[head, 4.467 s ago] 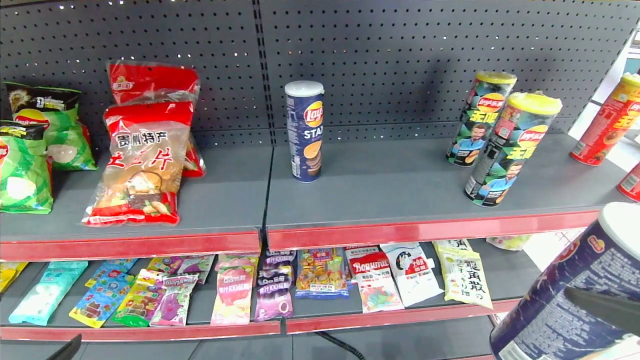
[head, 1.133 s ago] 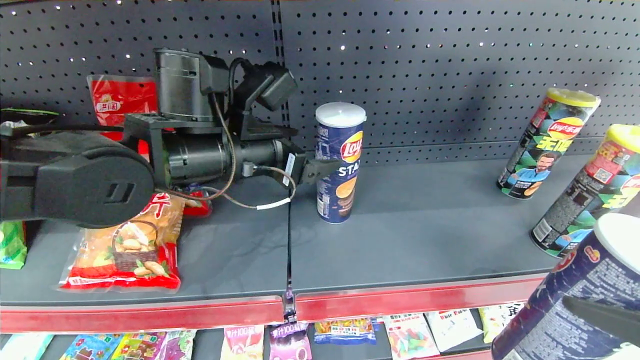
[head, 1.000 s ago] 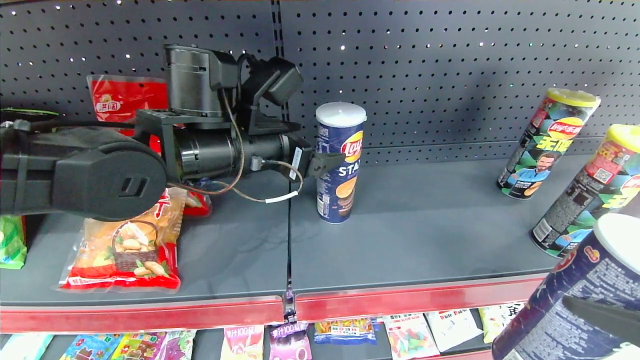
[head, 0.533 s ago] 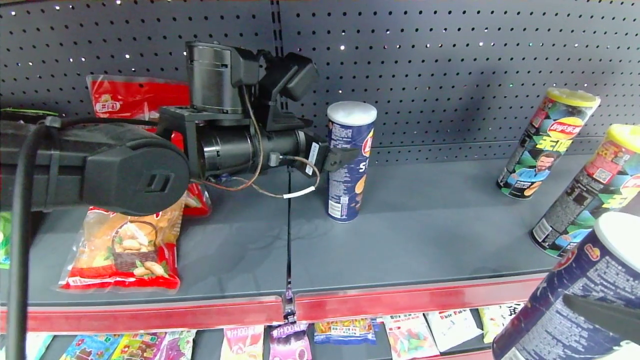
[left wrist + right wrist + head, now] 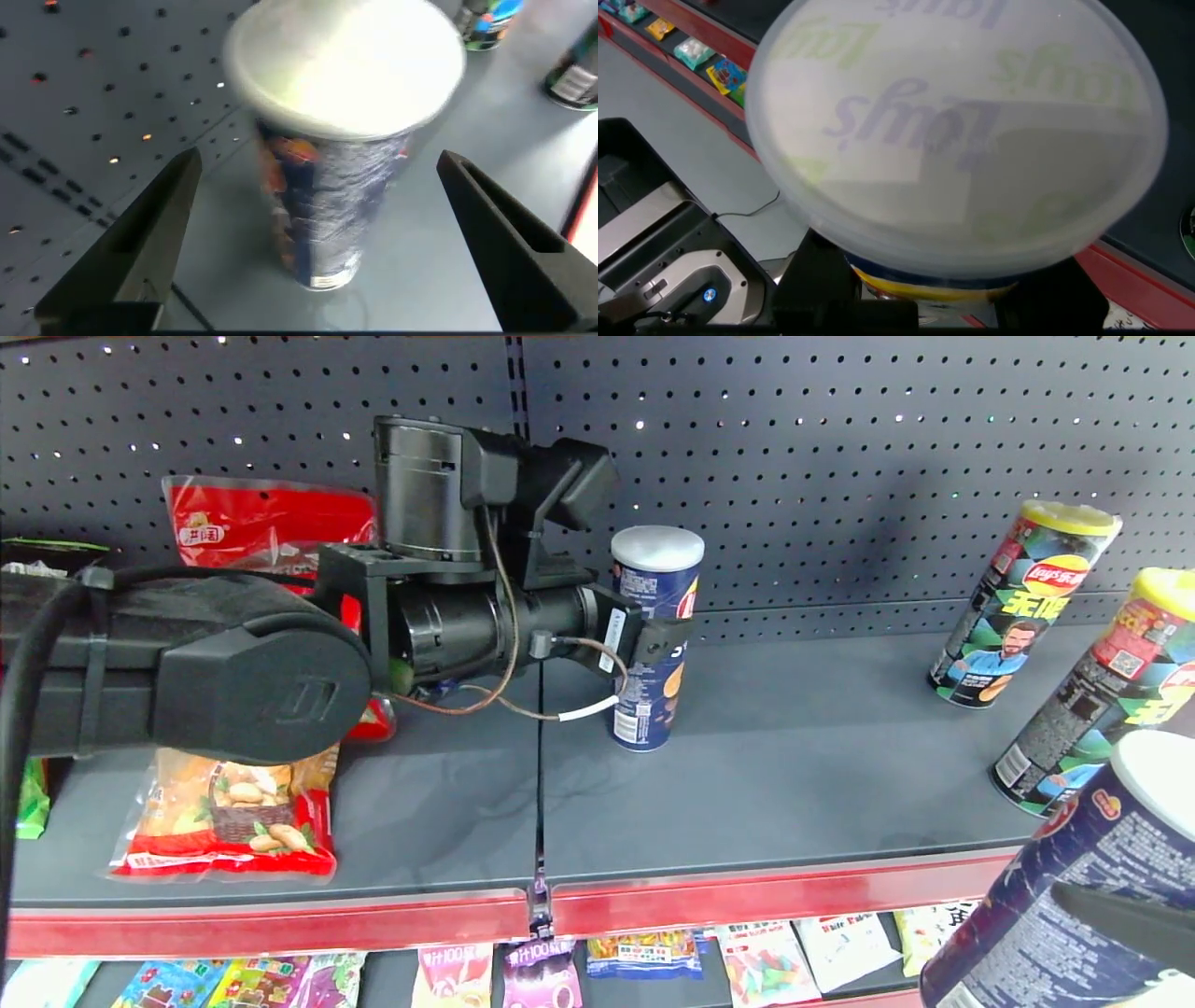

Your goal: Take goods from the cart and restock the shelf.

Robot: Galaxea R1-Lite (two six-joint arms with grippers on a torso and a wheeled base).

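The blue can (image 5: 649, 709), white-lidded, is standing upright toward the back of the upper shelf (image 5: 794, 756), just right of its middle seam. The left pincer (image 5: 667, 639) is hanging level beside it, fingers spread, one on each side of the can and neither touching it. At the near right edge the right pincer (image 5: 1116, 910) is pinching a second blue can (image 5: 1046, 896), tilted and off the shelf, while two yellow-lidded cans (image 5: 1022, 602) are standing farther right and a red peanut bag (image 5: 229, 812) is lying at the left.
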